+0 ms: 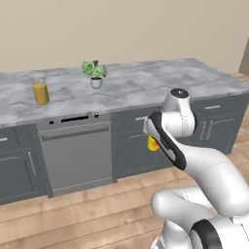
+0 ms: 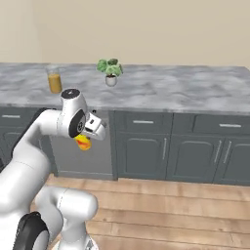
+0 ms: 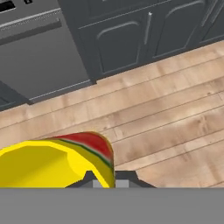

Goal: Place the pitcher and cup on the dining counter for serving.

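While the claw (image 3: 104,178) is clamped shut on the rim of the cup (image 3: 57,162), that small yellow cup hangs in the air in front of the dark grey cabinet fronts, below the level of the surface (image 1: 146,85). From the hand view the cup lies right against the fingertips (image 3: 89,178), its yellow wall pinched between them, a red and green mark showing on its side; its open mouth faces the camera and I cannot tell whether anything is in it. In the right base view the cup (image 2: 83,142) peeks out yellow and reddish just under the claw (image 2: 88,136), and in the left base view a sliver of it (image 1: 152,143) shows beside the forearm.

Well away from the claw, up on the surface and off to its left, stands the pitcher (image 1: 41,88), upright, clear in its upper part and orange in its lower part. Between pitcher and claw, also up on the surface, sits a small white pot with a leafy green plant (image 1: 95,74) in it.

Grey-veined white marble forms the surface, backed by a plain beige wall (image 1: 121,29). Under it, ahead of the claw, run dark grey drawers and cabinet doors, with a grey dishwasher front (image 1: 78,153) set among them to the claw's left. Beneath the claw lies a light wooden plank floor (image 3: 166,113).
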Tool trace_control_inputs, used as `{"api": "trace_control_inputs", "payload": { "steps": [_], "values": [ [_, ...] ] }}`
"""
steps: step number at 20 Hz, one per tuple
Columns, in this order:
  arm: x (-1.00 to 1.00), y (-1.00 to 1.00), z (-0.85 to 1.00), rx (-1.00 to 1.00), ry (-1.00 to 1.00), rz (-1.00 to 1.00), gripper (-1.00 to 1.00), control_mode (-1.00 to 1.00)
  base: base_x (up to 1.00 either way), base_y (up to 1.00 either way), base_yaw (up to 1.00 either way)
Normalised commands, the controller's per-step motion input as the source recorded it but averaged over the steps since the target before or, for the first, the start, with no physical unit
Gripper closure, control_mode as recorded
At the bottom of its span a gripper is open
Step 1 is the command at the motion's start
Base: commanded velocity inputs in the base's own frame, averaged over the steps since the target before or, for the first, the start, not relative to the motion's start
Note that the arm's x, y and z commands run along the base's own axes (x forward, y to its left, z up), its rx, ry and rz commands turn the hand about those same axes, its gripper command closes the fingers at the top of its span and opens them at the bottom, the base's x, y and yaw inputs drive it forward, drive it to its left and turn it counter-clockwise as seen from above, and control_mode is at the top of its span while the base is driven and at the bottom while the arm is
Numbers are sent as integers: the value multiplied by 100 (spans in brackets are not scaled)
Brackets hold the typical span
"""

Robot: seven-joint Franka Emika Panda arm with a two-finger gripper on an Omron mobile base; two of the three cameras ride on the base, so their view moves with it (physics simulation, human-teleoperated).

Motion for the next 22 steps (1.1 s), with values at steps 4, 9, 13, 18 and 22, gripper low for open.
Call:
{"api": "trace_control_inputs", "payload": {
  "steps": [4,9,13,18,22],
  "values": [
    [0,0,0,0,0,0,100,100,100,-39,20],
    [0,0,0,0,0,0,100,100,95,14,30],
    [0,0,0,0,0,0,100,100,77,60,20],
    [0,0,0,0,0,0,100,100,50,40,8],
    [0,0,0,0,0,0,100,100,34,58,0]
  ]
}}
